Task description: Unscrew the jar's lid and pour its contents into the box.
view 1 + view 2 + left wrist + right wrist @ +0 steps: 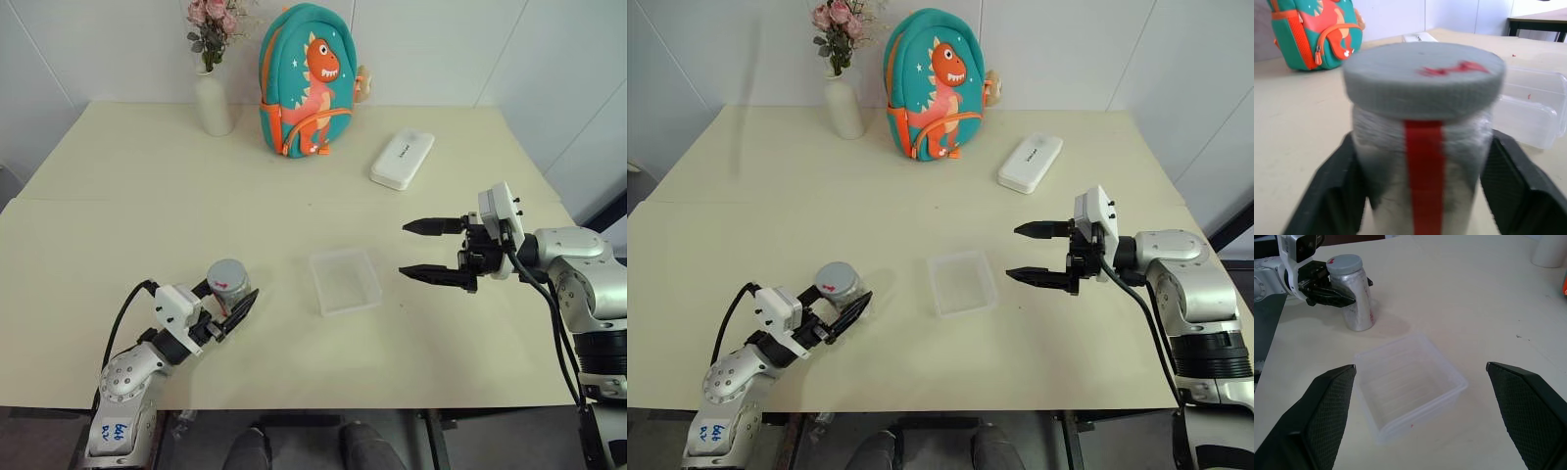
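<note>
Your jar (228, 284) stood upright on the table (118, 215), lid (227, 271) on (contents hidden), left of the empty box (345, 280). Your left gripper (227, 308) was clamped on its body. Your right gripper (419, 249) hung fully spread beside the box, holding nothing.

On my tabletop (118, 225) I count one jar (229, 290), one lid (227, 274), one clear box (345, 281), one white case (402, 160), one vase (213, 102), one backpack (306, 80).

Bare table (147, 196) (left of box (345, 280))
</note>
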